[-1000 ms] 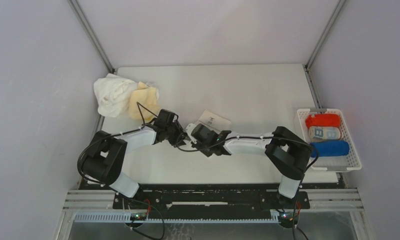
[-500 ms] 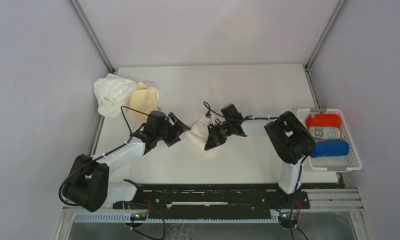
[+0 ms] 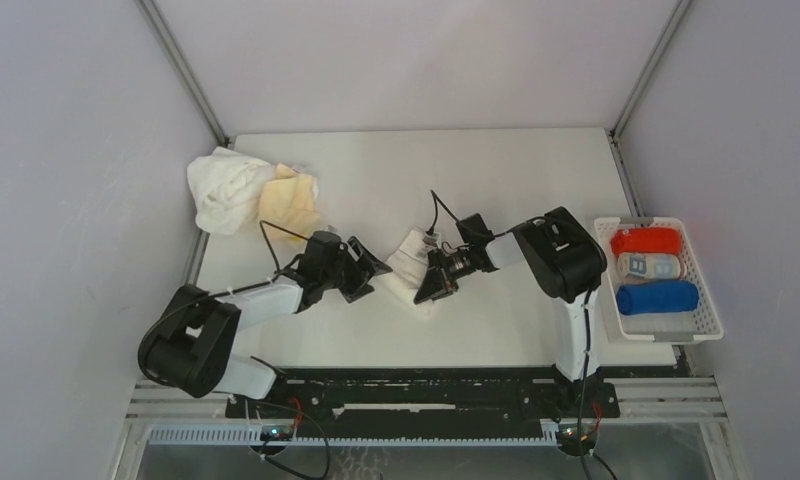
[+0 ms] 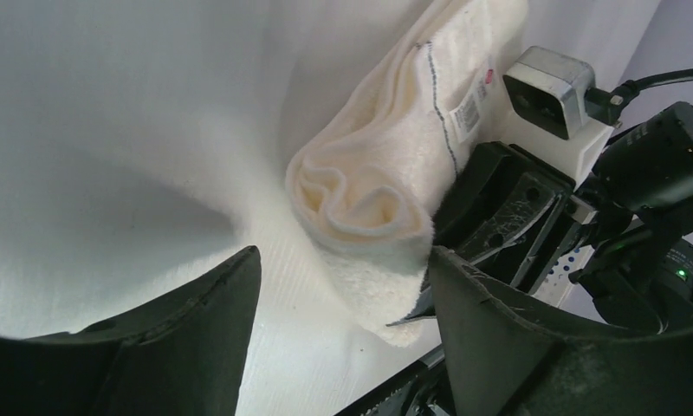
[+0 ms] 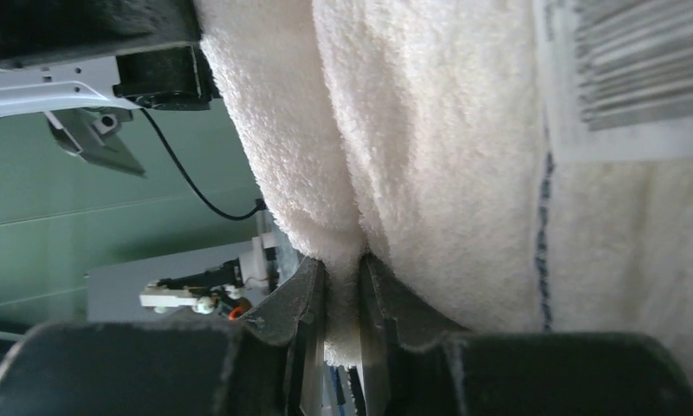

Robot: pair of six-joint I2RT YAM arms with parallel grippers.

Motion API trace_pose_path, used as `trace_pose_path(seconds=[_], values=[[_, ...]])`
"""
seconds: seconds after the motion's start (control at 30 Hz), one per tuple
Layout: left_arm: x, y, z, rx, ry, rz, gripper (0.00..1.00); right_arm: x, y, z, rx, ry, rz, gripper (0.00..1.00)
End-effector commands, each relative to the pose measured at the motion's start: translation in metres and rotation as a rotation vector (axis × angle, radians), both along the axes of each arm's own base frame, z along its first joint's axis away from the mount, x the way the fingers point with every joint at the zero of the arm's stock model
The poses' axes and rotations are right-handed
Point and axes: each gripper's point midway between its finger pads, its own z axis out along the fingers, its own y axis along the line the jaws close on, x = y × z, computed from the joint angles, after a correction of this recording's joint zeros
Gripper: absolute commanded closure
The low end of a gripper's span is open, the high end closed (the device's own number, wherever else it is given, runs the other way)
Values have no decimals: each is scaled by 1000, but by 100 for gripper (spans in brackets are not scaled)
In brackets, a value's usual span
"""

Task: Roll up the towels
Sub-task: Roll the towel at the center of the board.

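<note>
While right pincer [image 5: 341, 264] grips one towel [image 4: 369, 191], three rolls [image 3: 653, 268], two heaps [image 3: 226, 188]

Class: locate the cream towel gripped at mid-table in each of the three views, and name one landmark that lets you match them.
Top external: cream towel mid-table, just left of the right end effector.
Left wrist: towel upper centre, its rolled end facing the camera.
Right wrist: towel fills most of the frame, pinched at the bottom.
Shared landmark: the right end effector clamped on the towel.
</note>
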Motion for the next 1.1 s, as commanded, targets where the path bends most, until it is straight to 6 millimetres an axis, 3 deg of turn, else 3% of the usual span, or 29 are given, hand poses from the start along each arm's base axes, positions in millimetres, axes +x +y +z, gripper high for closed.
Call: trace_pose_path(seconds=[0.0, 0.27, 0.43, 0.9, 1.07], values=[[10, -15, 6, -53, -17, -17, 27, -11, -15, -49, -157, 104, -61, 88], [16, -22, -11, -49, 29, -30, 42, -8, -16, -51, -204, 78, -81, 86], [5, -25, -27, 2, 79, -57, 53, -5, -16, -38, -269, -64, -72, 77], [-3, -15, -37, 105, 142, -79, 56, 4, -14, 36, -732, -892, -82, 40], [-3, -15, -37, 123, 154, -91, 55, 6, -12, 47, -879, -1143, -93, 36]])
